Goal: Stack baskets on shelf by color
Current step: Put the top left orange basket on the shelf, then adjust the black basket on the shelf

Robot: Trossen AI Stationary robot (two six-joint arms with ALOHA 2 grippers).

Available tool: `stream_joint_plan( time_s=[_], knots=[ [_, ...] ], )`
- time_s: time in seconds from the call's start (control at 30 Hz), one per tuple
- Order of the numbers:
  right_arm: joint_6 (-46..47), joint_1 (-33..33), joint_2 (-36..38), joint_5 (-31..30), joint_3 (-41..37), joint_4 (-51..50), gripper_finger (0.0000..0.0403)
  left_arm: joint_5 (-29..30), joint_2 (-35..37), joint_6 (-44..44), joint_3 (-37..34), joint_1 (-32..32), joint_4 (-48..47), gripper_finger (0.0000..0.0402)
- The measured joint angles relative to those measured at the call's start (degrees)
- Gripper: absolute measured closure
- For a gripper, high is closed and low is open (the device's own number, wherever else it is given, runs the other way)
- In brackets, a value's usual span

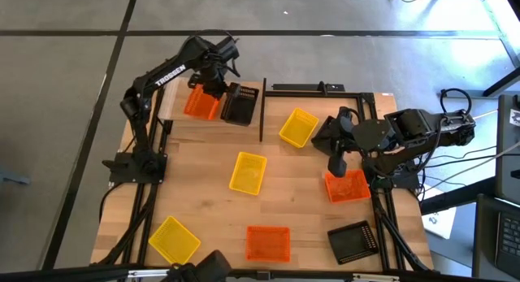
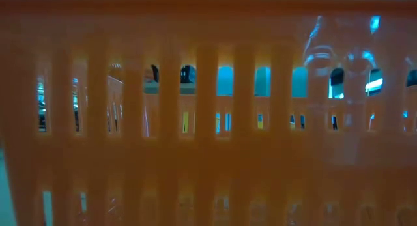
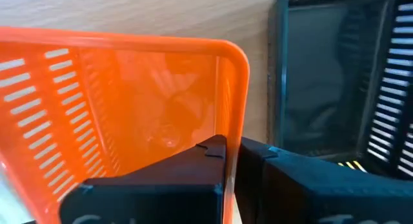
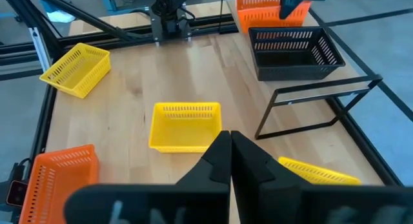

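Shelf (image 1: pixel 262 111) is holding 2 baskets: 1 black (image 1: pixel 240 104), 1 orange basket (image 1: pixel 201 103) with the left gripper (image 1: pixel 213 85) pinching its rim. 6 are lying loose on the table (image 1: pixel 203 144) near the shelf. Right gripper (image 1: pixel 335 163), pressed together, is hovering beside another orange one (image 1: pixel 347 186).

Both arms are matte black, built of boxy jointed links. The left arm (image 1: pixel 158 79) carries white "TROSSEN" lettering; black cables trail from the right arm (image 1: pixel 422 132).
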State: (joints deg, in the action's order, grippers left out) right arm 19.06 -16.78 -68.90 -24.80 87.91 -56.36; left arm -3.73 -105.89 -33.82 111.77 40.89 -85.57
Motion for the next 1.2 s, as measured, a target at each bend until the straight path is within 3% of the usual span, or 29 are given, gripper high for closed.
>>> stream_joint_plan(
  time_s=[0.27, 0.8, 1.03, 1.2],
  knots=[
    [0.1, 0.0, 0.0, 0.0, 0.0, 0.0, 0.0402, -1.4, -0.3, -0.3, 0.0, -0.5, 7.3, 0.0397],
    [0.0, 0.0, 0.0, -0.1, 0.0, 0.0, 0.0402, 0.6, 0.1, 2.9, -0.1, -1.3, 7.2, 0.0350],
    [-1.5, 0.2, 0.0, 1.5, 0.0, 0.0, 0.0402, 4.5, 4.7, 6.0, -0.1, -1.1, 8.4, 0.0350],
    [-5.5, 3.1, -2.0, 5.1, 0.0, 2.9, 0.0402, 8.8, 10.9, 10.2, -0.1, -4.9, 10.0, 0.0350]
  ],
)
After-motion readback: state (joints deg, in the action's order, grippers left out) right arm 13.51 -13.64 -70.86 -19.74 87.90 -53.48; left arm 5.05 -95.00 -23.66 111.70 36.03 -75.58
